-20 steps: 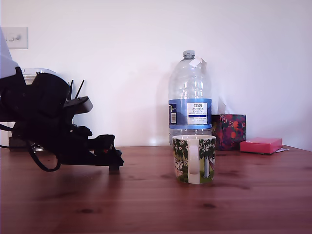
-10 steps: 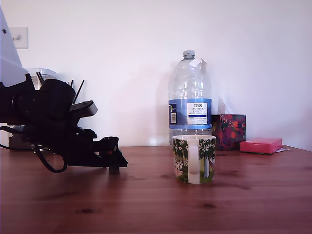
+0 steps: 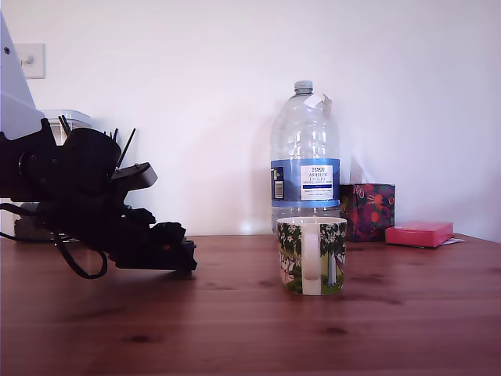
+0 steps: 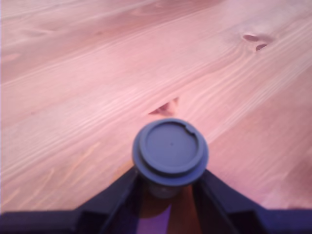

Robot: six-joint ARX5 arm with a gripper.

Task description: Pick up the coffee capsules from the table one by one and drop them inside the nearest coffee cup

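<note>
Dark grey capsule [image 4: 170,152] sits between the fingers [image 4: 117,192], which press its sides (a grip, by my judgement) low on the wooden worktop [image 4: 97,97]. Carrying it to the cup [image 3: 311,255], well apart from them, remains.

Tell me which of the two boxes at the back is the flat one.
The pink box at the exterior view's far right: it lies low, while the dark flowered box beside it stands taller.

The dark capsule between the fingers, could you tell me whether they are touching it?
Touching: the wrist view shows both fingers pressed against the dark capsule.
</note>
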